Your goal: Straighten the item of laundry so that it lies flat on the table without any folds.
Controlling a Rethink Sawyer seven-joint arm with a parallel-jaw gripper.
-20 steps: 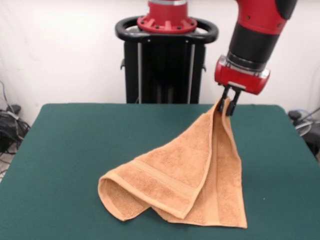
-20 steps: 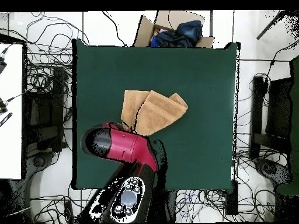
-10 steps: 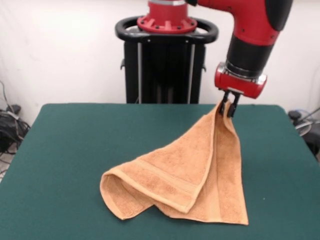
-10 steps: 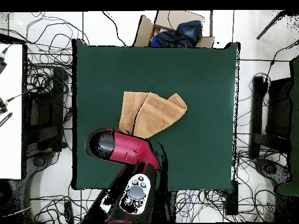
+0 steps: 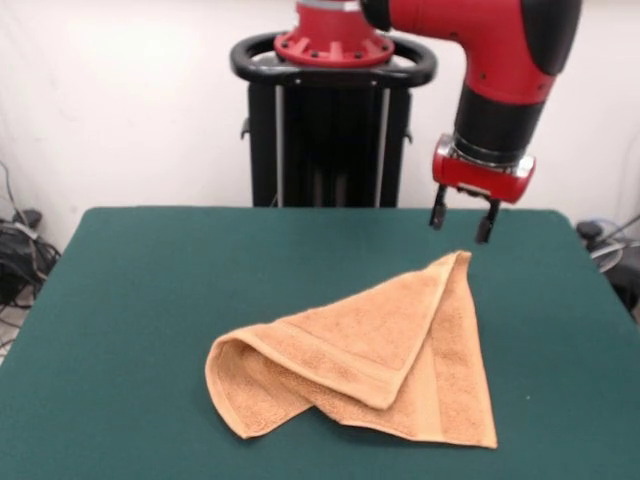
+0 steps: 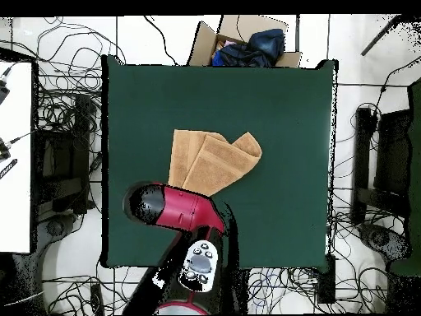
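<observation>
Where the dark green felt-topped table (image 5: 150,300) comes nearest the front camera, the orange-tan terry-cloth towel (image 5: 370,355) lies folded over itself, right of the table's middle in that view. Its near left end is a rounded, doubled fold, and its near right corner lies flat close to the picture's bottom edge. A flat woven band crosses the upper layer, which overlaps the layer beneath it (so the cloth is plainly not spread out). Farther back, the towel narrows to a raised point. Just beyond and above that point hangs the black two-fingered gripper (image 5: 460,218) of the red and black arm, fingers spread apart and clear of the cloth, holding nothing. Behind it, the black pedestal (image 5: 330,130) stands at the table's far side.
</observation>
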